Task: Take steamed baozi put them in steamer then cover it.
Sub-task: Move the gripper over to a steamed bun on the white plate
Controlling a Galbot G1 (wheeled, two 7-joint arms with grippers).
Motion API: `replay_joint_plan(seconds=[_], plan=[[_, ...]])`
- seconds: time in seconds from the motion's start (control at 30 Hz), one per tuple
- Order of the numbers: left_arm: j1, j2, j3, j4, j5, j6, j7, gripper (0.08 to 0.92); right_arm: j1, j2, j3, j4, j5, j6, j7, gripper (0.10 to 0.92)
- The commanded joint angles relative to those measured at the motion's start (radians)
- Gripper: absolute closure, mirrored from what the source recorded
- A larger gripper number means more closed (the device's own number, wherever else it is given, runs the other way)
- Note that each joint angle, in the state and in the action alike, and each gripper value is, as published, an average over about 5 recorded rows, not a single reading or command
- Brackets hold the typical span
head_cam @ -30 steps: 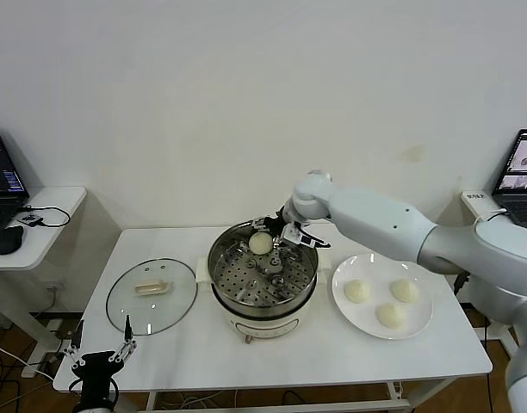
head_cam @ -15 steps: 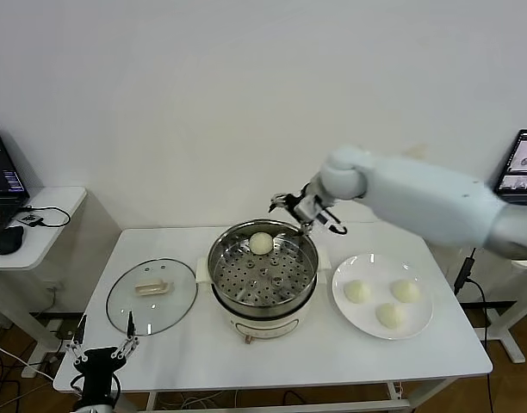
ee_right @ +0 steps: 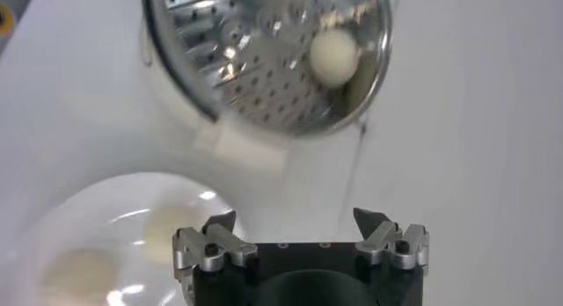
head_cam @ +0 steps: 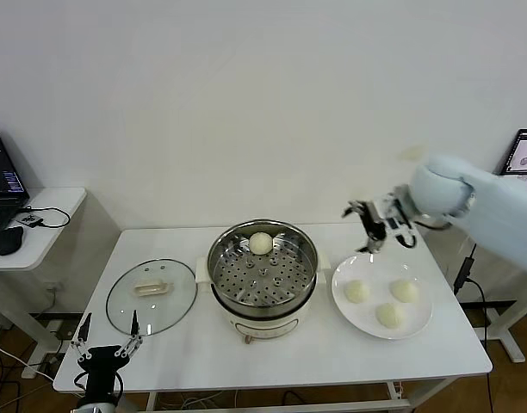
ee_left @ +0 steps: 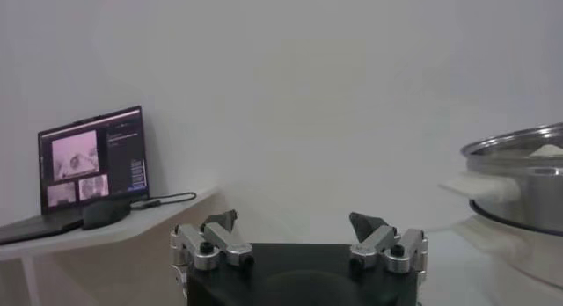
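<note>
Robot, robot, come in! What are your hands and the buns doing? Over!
Right gripper open, empty, above plate. Left gripper open, parked above table by lid. One baozi in steamer, three on plate. Nothing in the way.

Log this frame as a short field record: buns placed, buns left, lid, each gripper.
buns in steamer: one baozi on the perforated tray of the steamer
buns waiting: three on the white plate
cover: glass lid flat on the table, beside the steamer on the robot's left
right gripper: open, empty, above the plate's far edge
left gripper: open, above the table's front-left corner
</note>
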Motion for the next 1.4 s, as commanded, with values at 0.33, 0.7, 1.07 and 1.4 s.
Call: replay_joint_plan(seconds=[0.33,0.7,1.07,1.4], plan=[[0.008,0.004,-0.017,-0.001,0.005,0.008,0.003,0.177,-0.414,0.003,0.233,-0.157,-0.172,-0.026,-0.035,0.203],[0.015,-0.003,-0.027,-0.004,0.012,0.009,0.004,0.177,-0.396,0.189,0.222,-0.287,-0.191,-0.015,-0.050,0.203],[0.016,-0.003,-0.032,-0.001,0.010,0.008,0.003,0.177,-0.406,0.298,0.220,-0.393,-0.224,-0.006,-0.052,0.203],[0.014,-0.002,-0.036,0.007,0.005,0.006,0.002,0.177,-0.403,0.332,0.220,-0.447,-0.260,-0.004,-0.052,0.205]])
